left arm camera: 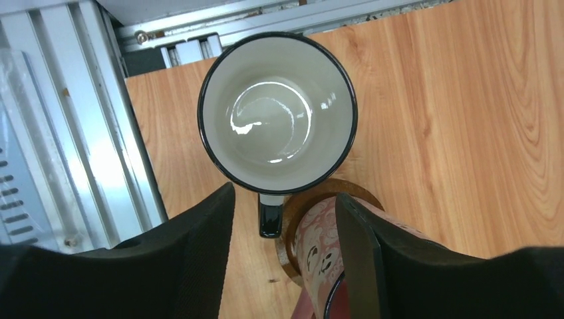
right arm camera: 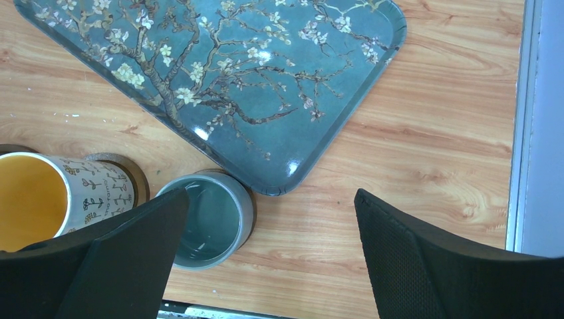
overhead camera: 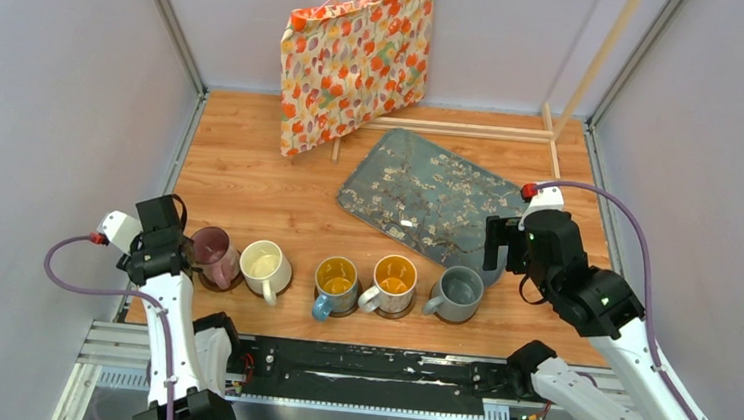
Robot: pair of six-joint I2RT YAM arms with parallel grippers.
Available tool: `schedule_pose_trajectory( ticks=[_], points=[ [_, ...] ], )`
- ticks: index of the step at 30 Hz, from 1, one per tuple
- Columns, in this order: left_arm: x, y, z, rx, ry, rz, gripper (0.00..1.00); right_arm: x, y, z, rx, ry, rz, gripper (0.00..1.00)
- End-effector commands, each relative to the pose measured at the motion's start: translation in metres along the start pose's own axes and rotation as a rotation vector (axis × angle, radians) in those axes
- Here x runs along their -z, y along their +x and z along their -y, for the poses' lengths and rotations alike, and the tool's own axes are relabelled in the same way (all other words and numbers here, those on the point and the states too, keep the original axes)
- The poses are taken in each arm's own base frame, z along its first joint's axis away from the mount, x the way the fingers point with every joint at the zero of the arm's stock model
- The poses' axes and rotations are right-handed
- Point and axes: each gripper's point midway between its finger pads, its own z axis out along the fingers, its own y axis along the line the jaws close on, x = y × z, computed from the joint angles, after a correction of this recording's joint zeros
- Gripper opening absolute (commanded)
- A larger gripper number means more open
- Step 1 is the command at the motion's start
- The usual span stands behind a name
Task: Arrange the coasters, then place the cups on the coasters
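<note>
1. Cups: in the top view five stand upright in a row along the near part of the counter point(overhead camera: 269, 187). They are the pink cup point(overhead camera: 212, 254), cream cup point(overhead camera: 264, 265), blue-handled cup point(overhead camera: 335, 283), yellow-lined white cup point(overhead camera: 393, 282) and grey cup point(overhead camera: 460, 292)
2. Left end effector point(left arm camera: 284, 196): the fingers are spread and pinch nothing. The pink cup sits on a brown coaster point(left arm camera: 349, 191), close against the inner face of the finger at the right of the wrist view; whether they touch cannot be told
3. Dark-rimmed white cup point(left arm camera: 278, 109): it stands upright on bare counter near the counter's edge, just beyond the left fingertips. Its dark handle points back into the gap between the fingers
4. Right end effector point(right arm camera: 271, 196): the fingers are spread wide, with counter, a corner of the floral tray point(right arm camera: 219, 73) and much of the grey cup between them. The grey cup shows just inside one finger, beside the tray's edge. The yellow-lined white cup stands further out on that side, on a second coaster point(right arm camera: 136, 174)
5. Appearance: the pink cup carries a pale pattern and the yellow-lined white cup carries small dark printed figures. The coasters are round and dark brown, showing as rims beneath their cups
</note>
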Motion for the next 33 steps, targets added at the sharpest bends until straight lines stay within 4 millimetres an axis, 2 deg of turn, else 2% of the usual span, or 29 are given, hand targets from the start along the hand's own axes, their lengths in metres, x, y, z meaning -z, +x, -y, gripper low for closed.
schedule_pose_trajectory(
  ticks=[1,7,13,24,29,33],
  points=[
    [0.011,-0.02,0.005,-0.01,0.024,0.046,0.65,0.003,0.002,0.003,0.025,0.014,0.007,1.0],
    [0.022,-0.034,0.018,-0.051,0.087,0.055,0.89,0.002,0.002,0.003,0.026,0.015,0.006,1.0],
    [0.03,-0.042,0.033,-0.128,0.153,0.041,0.99,0.002,0.003,0.003,0.025,0.014,0.001,1.0],
    [0.044,-0.042,0.079,-0.283,0.366,0.009,1.0,0.002,0.001,0.004,0.026,0.026,0.002,1.0],
    [0.051,-0.032,0.101,-0.376,0.448,-0.016,1.0,0.004,0.001,0.006,0.025,0.027,0.005,1.0],
    [0.066,-0.019,0.124,-0.465,0.543,-0.041,1.0,0.004,0.001,0.006,0.022,0.029,0.005,1.0]
  ],
)
